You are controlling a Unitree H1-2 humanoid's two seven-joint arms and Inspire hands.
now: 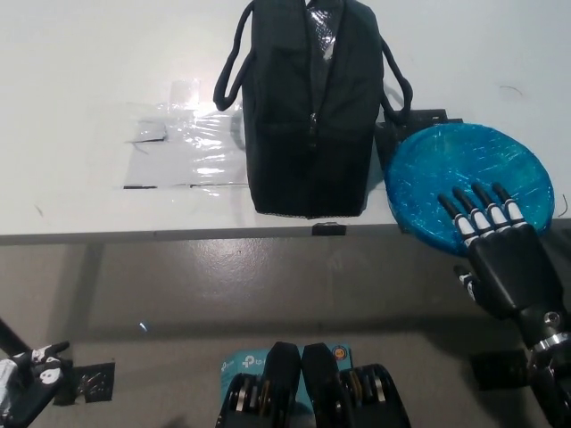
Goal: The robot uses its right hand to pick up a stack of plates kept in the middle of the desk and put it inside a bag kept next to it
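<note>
The blue glittery plates point(464, 183) lie flat at the tabletop's near edge. Just left of them stands the black bag point(309, 107), handles drooping at both sides.

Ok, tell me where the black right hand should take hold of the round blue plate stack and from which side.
Probably at the near rim of the round blue plate stack, which overhangs the white desk's front edge. Come from the front: the black right hand already lies over that rim, and the black fabric bag crowds the stack's left side. The white left hand rests low at the left.
</note>
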